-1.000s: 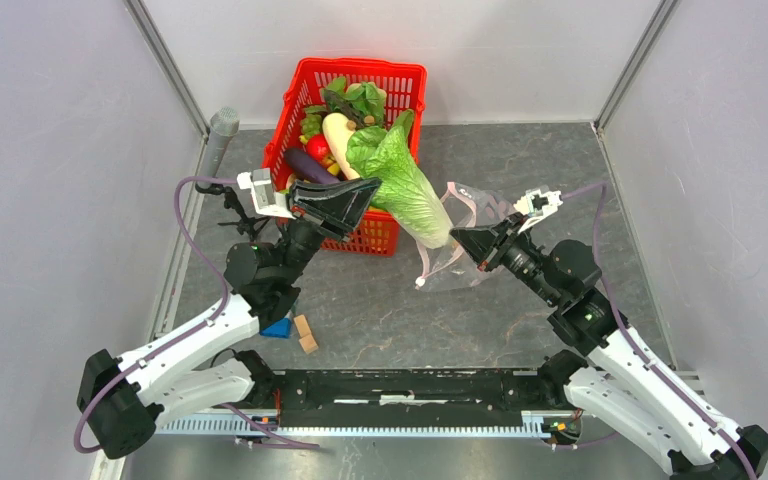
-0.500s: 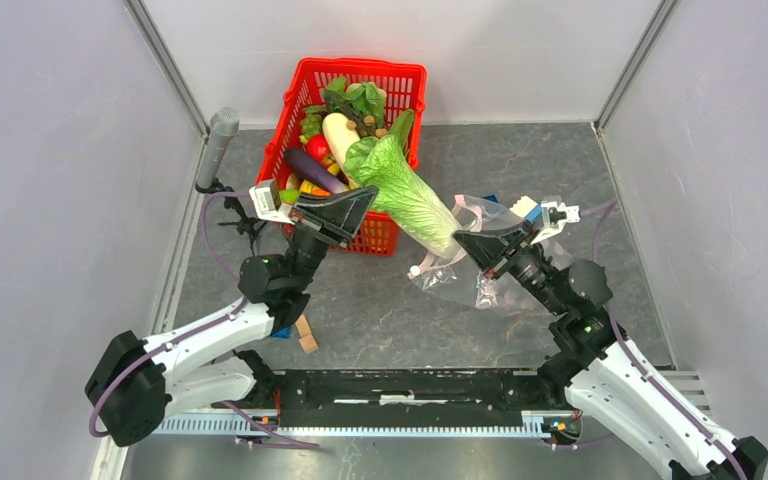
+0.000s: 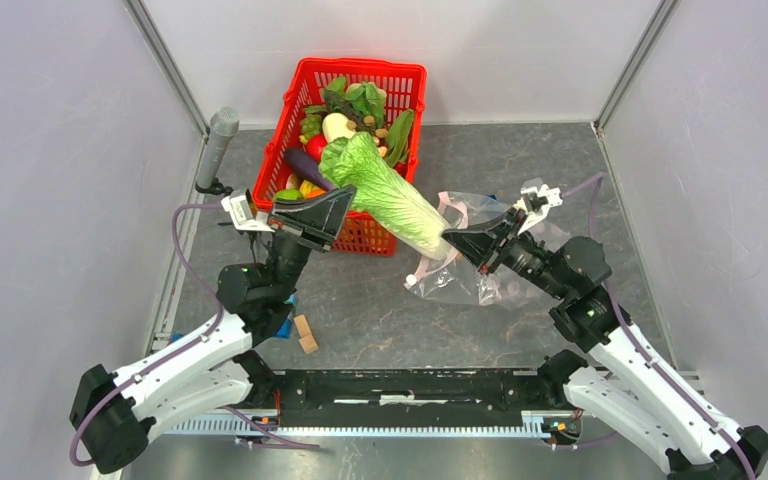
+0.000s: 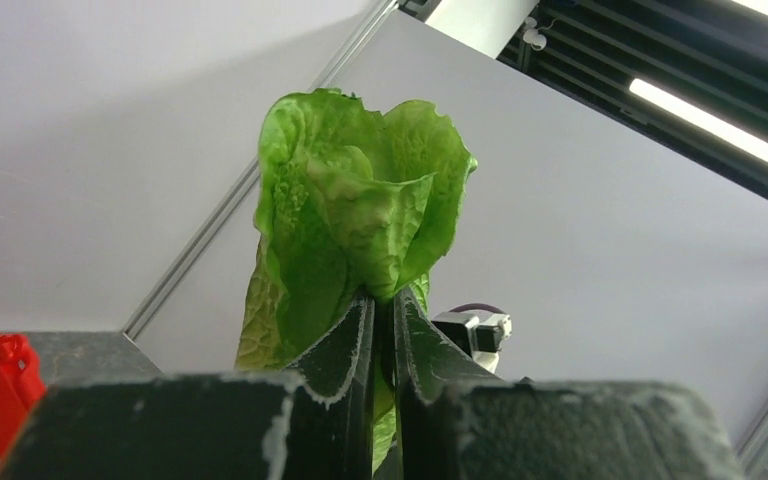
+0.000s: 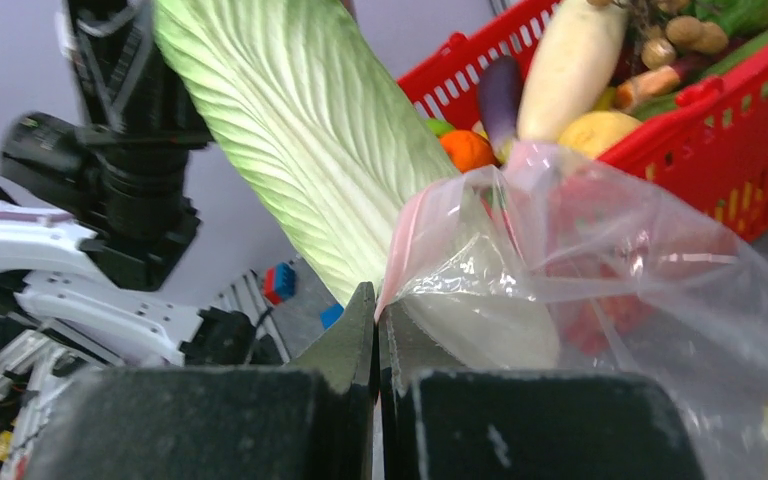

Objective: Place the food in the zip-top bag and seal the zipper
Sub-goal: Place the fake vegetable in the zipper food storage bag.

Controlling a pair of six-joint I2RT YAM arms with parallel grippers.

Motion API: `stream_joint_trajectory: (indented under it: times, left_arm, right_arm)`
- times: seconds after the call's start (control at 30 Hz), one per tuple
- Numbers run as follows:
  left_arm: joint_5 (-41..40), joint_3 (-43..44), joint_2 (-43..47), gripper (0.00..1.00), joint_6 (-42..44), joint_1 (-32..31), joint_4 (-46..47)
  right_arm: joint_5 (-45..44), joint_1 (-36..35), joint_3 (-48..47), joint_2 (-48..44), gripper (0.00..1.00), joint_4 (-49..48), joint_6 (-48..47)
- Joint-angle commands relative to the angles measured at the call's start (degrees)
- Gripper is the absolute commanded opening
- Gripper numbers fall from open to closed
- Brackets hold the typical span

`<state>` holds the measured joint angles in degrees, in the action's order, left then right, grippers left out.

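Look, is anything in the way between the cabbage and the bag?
Nothing visible. The left gripper holds the cabbage by its leafy end, and its white end already pokes into the mouth of the bag, which the right gripper holds by the pink edge.

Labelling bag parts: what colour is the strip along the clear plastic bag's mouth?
Pale pink; the mouth strip shows best in the right wrist view.

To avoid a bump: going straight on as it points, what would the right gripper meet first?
Likely the green-white napa cabbage, just past the clear plastic bag the right gripper pinches; depth unclear.
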<state>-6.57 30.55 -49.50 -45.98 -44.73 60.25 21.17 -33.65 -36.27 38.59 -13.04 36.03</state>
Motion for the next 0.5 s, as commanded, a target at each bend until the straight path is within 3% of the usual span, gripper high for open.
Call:
stream_joint_trajectory:
  times: [0.0, 0.1, 0.27, 0.47]
  left_arm:
    - [-1.0, 2.5, 1.5, 0.02, -0.3, 0.3, 0.9]
    - [-0.9, 0.2, 0.4, 0.02, -4.5, 0.3, 6.6]
    - [-1.7, -3.6, -5.1, 0.02, -11.6, 0.5, 18.6]
    - [0.3, -3.5, -7.1, 0.02, -12.5, 0.6, 19.8]
  right_arm:
    - [-2.6, 0.1, -2.9, 1.1, 0.0, 8.5, -8.4]
    - [-5.2, 0.1, -1.4, 2.5, 0.0, 8.3, -8.6]
    - [-5.7, 0.1, 3.7, 2.1, 0.0, 0.1, -4.7]
    - [-3.1, 0.1, 8.4, 1.5, 0.0, -10.1, 0.1]
